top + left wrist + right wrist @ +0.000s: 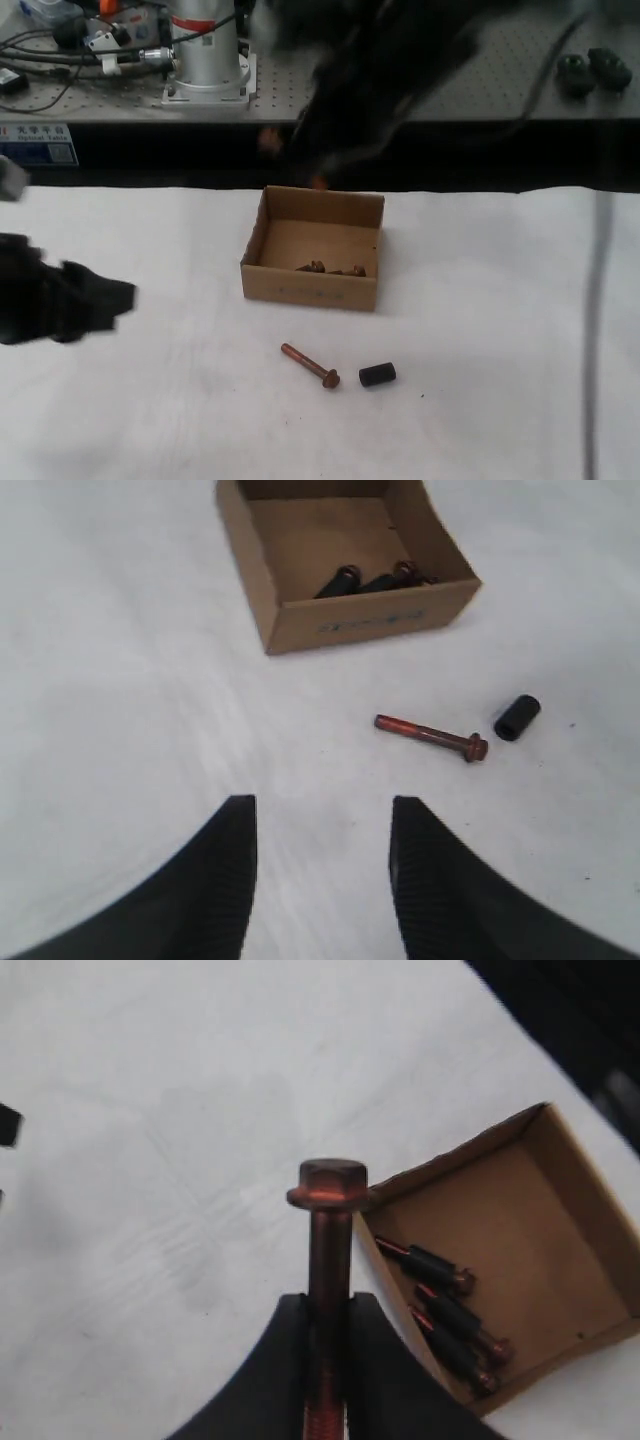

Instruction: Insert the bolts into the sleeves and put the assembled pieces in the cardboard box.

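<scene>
**Three pieces boxed, one bolt in hand, one pair waiting on the counter**

High view: The cardboard box (310, 287) stands in the middle of the white-covered counter (500, 330), with a few copper and black pieces lying against its near wall. In front of it, apart from the box, a loose bolt (308, 363) lies at a slant. A black sleeve (377, 375) lies just beside the bolt's head, not touching it. A dark arm (60, 300) sits low at the left edge, and another blurred arm (370, 90) hangs above the box.

Left wrist view: The left gripper (320, 880) hovers over bare cloth with its fingers (230, 880) spread apart and holding nothing. Ahead lie the loose bolt (430, 737) and the sleeve (517, 717), with the cardboard box (345, 620) beyond them.

Right wrist view: The right gripper (328, 1310) has its fingers clamped on the shank of a held bolt (330, 1230), whose hex head points away from the wrist. The shank that shows above the fingers is bare. Beside it the cardboard box (590, 1190) holds three assembled pieces (450, 1315), each a bolt in a black sleeve.

Progress, as a judgement: three pieces look finished and boxed. The held bolt seems to need a sleeve, and the loose bolt is not yet joined or put away. One unused sleeve can be seen.
</scene>
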